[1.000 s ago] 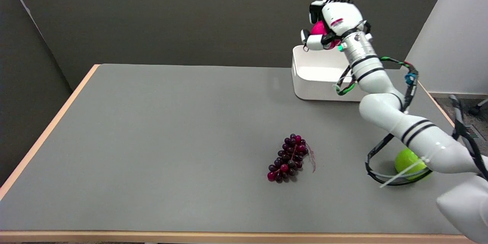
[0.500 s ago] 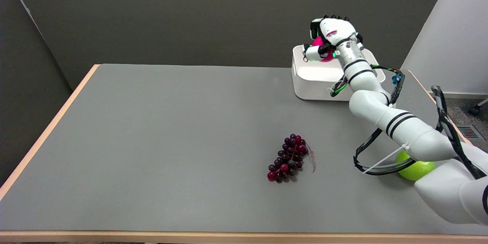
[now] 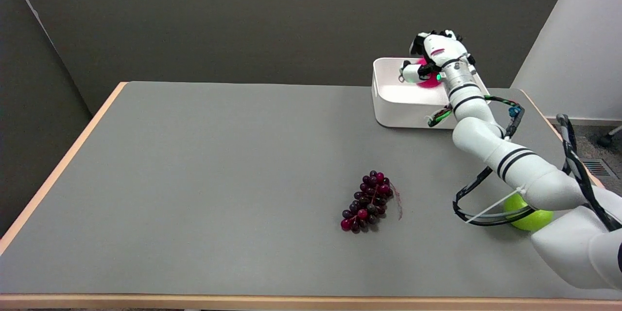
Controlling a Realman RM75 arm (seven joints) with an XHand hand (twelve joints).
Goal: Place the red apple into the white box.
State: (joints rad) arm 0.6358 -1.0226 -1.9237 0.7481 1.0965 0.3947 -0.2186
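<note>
A grey table (image 3: 194, 180) with a pale wood edge stands against a dark grey wall (image 3: 243, 19); a lighter wall (image 3: 583, 48) rises at right.

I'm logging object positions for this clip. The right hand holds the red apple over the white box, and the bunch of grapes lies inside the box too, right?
Not quite. The head view shows the bunch of grapes lying on the grey table, well apart from the white box. The rest stands: the right hand holds the red apple over the box.
</note>
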